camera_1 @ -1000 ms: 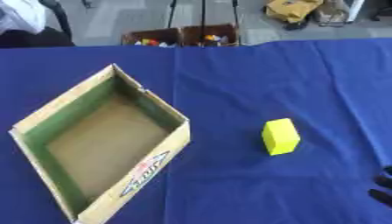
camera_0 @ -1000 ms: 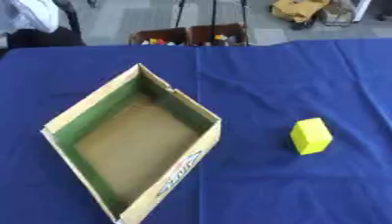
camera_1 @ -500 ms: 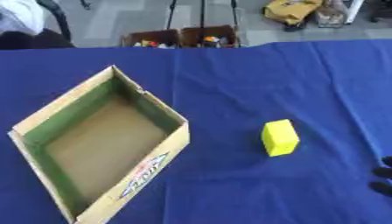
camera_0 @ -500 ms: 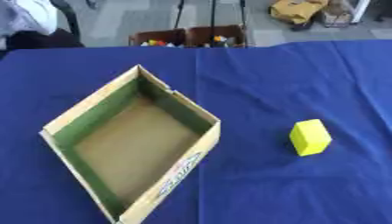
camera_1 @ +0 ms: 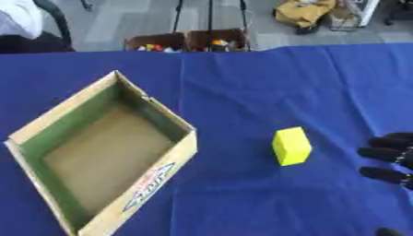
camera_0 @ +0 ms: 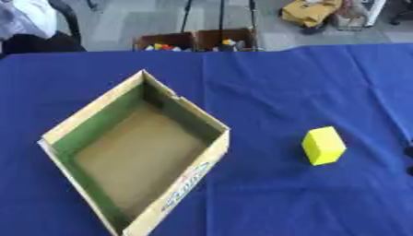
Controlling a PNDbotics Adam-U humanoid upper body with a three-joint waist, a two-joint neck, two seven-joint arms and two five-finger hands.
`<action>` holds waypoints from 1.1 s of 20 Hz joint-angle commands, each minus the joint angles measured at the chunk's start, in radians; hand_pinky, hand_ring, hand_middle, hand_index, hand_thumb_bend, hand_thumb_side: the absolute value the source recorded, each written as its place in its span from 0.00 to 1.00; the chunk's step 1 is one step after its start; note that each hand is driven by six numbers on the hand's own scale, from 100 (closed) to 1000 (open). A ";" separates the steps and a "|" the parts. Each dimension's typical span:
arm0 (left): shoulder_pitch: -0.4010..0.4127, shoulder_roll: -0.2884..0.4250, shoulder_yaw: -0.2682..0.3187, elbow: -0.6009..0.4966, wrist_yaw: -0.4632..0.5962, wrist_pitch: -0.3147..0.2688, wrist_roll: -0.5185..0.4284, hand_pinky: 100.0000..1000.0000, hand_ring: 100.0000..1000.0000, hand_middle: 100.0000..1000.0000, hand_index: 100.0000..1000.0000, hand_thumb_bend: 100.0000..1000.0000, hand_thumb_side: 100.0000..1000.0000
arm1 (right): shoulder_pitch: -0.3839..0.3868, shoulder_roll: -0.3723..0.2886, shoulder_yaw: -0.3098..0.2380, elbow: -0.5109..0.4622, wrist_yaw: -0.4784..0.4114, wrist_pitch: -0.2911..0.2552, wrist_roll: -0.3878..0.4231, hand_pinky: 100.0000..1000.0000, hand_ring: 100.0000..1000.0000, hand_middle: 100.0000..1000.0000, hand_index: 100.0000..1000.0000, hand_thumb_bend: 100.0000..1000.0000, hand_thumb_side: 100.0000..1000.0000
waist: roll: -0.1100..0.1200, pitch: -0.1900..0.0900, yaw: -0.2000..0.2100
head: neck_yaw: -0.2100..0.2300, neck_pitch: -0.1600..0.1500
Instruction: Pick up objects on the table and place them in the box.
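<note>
1. Blue cloth covers the tabletop (camera_1: 242, 83).
2. Yellow block (camera_1: 291, 146) sits right of centre, apart from the empty box (camera_1: 153, 159) at left.
3. Right hand (camera_1: 389, 156) waits open at the right edge, near the block.

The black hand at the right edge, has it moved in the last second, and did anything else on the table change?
Yes. The right hand has come further in from the right edge toward the yellow block, fingers pointing at it but apart from it. Nothing has been taken hold of. The block and the cardboard box, which holds nothing, lie where they were on the blue tablecloth.
</note>
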 commanded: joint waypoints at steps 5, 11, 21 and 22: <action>-0.011 0.030 -0.005 -0.017 0.010 0.003 -0.012 0.66 0.71 0.86 0.96 0.00 0.95 | -0.059 -0.077 0.032 -0.017 -0.058 -0.100 -0.045 0.78 0.88 0.87 0.86 0.27 0.90 | -0.023 -0.025 0.008 | -0.015 -0.008; -0.013 0.031 -0.010 -0.017 0.017 0.007 -0.017 0.66 0.71 0.86 0.96 0.00 0.95 | -0.119 -0.110 0.066 -0.017 -0.108 -0.100 0.002 0.79 0.89 0.87 0.86 0.29 0.91 | -0.024 -0.030 0.020 | -0.028 -0.007; -0.017 0.030 -0.018 -0.017 0.026 0.015 -0.027 0.66 0.71 0.86 0.96 0.00 0.95 | -0.230 -0.145 0.102 -0.017 -0.297 -0.100 0.134 0.80 0.89 0.84 0.85 0.31 0.90 | -0.027 -0.033 0.035 | -0.053 -0.007; -0.017 0.030 -0.019 -0.017 0.027 0.015 -0.028 0.66 0.71 0.86 0.96 0.00 0.95 | -0.241 -0.147 0.102 -0.017 -0.327 -0.100 0.153 0.80 0.89 0.84 0.85 0.31 0.90 | -0.027 -0.033 0.036 | -0.056 -0.007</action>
